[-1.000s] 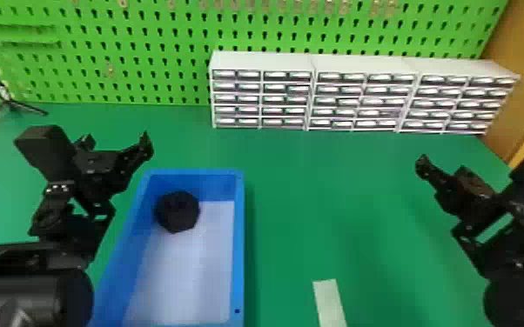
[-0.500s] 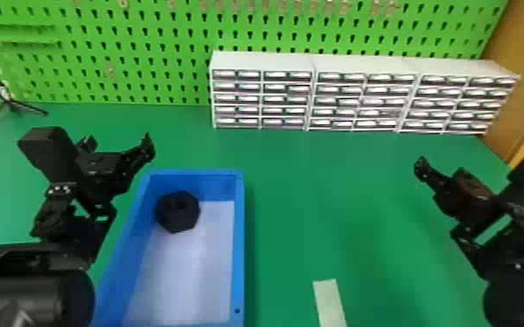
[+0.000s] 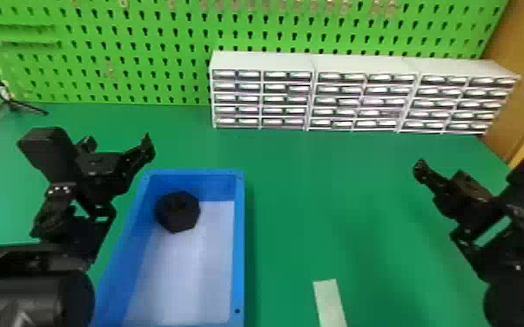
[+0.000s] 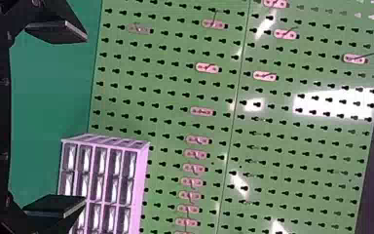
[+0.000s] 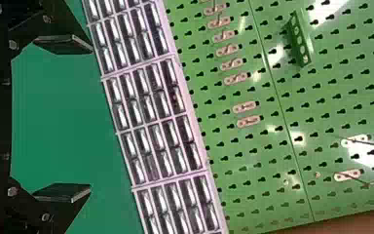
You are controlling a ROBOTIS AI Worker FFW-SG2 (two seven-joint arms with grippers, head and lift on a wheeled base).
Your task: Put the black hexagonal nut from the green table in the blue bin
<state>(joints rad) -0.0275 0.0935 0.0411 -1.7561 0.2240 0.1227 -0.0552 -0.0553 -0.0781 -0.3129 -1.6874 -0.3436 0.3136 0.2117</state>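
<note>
The black hexagonal nut (image 3: 177, 211) lies inside the blue bin (image 3: 240, 243), against its far left corner. My left gripper (image 3: 117, 141) is held over the table just left of the bin's far end, apart from the nut. In the left wrist view the fingers of the left gripper (image 4: 85, 119) stand wide apart with nothing between them. My right gripper (image 3: 441, 167) is at the right side of the green table (image 3: 309, 208), far from the bin. Seen from its own wrist, the right gripper (image 5: 91, 118) is open and holds nothing.
White drawer cabinets (image 3: 365, 91) line the table's back edge, below a green pegboard (image 3: 143, 52). A small black tripod (image 3: 11, 104) stands at the back left. A pale strip (image 3: 330, 302) lies right of the bin at the near side.
</note>
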